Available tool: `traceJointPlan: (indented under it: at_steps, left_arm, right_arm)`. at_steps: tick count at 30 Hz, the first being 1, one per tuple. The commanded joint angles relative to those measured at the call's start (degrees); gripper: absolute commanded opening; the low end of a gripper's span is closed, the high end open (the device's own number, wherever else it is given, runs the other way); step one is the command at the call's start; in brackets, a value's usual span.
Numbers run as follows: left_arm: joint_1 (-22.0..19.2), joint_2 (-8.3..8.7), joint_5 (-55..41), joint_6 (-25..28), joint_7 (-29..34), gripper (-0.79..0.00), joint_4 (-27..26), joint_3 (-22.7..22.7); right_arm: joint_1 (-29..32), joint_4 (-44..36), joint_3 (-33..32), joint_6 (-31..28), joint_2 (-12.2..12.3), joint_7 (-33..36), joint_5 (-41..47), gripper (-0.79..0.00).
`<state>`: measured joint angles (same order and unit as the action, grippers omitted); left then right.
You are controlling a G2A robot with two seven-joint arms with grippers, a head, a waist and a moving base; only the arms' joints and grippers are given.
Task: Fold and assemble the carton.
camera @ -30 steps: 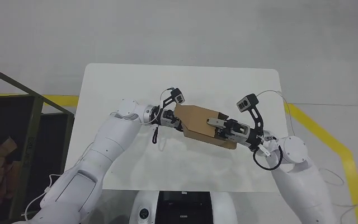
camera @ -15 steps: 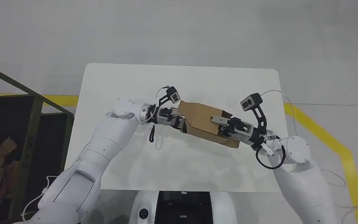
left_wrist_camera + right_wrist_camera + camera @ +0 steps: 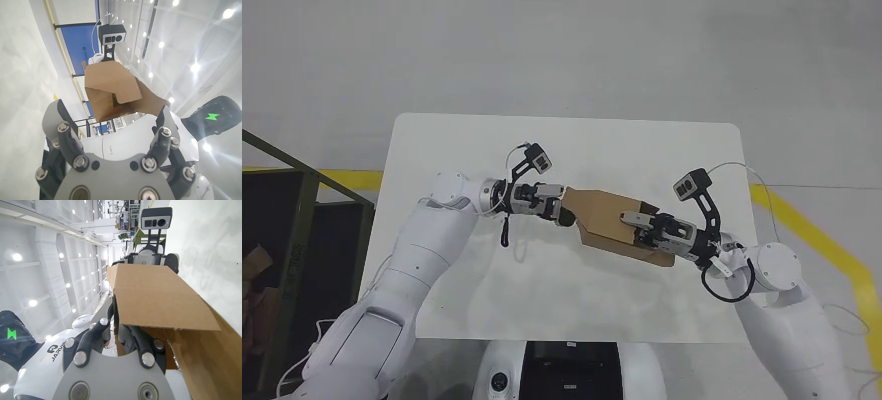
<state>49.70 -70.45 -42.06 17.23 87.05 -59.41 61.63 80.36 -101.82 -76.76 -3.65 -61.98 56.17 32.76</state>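
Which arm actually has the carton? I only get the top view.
Observer: The right gripper. Its wrist view shows the fingers shut on one wall of the carton.
Operator: And the left?
Observer: The left gripper is open. Its fingers are spread, and the carton's end sits ahead of them, not between them.
Operator: Is that end closed up?
Observer: Not fully. One flap is folded across the end, and a dark gap is open beside it.
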Motion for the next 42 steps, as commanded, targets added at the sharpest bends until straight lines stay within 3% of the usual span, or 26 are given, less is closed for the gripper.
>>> traceJointPlan:
  at_steps: [1, 12, 16, 21, 29, 37, 42]
  left_arm:
    - [0.1, 0.21, 0.2, 0.1, -0.1, 0.000, -0.7, 0.6]
    - [0.5, 0.12, 1.8, -1.9, -0.9, 0.000, -0.3, -0.8]
    - [0.1, 0.30, 4.4, 1.9, -1.9, 0.000, -0.5, -0.5]
    - [0.9, 1.35, 9.5, 5.2, -5.1, 0.000, -5.8, 0.7]
    - [1.9, 4.90, 28.6, 14.9, -14.9, 0.000, -17.8, -1.4]
    - [2.4, 9.33, 33.1, 28.7, -28.7, 0.000, -17.9, -2.9]
    - [0.7, 11.94, 37.3, 35.2, -35.2, 0.000, -17.9, -6.9]
  right_arm:
    - [0.1, 0.1, -0.1, 0.1, 0.1, -0.1, -0.5, -0.785]
    - [0.2, -0.8, -0.1, -0.4, 0.0, -0.2, 1.8, -0.785]
    - [0.2, -0.8, -0.5, -0.3, 0.1, -0.1, 2.0, -0.785]
    - [0.4, -0.1, -1.2, 0.3, 0.2, 0.6, 3.6, -0.785]
    - [-0.1, 1.8, -1.8, 4.2, 0.3, 2.9, 9.4, -0.785]
    - [-0.7, 2.3, -2.7, 7.5, 0.6, 3.9, 9.8, -0.785]
    - [-1.0, 2.8, -2.8, 9.5, 0.7, 4.6, 10.8, -0.785]
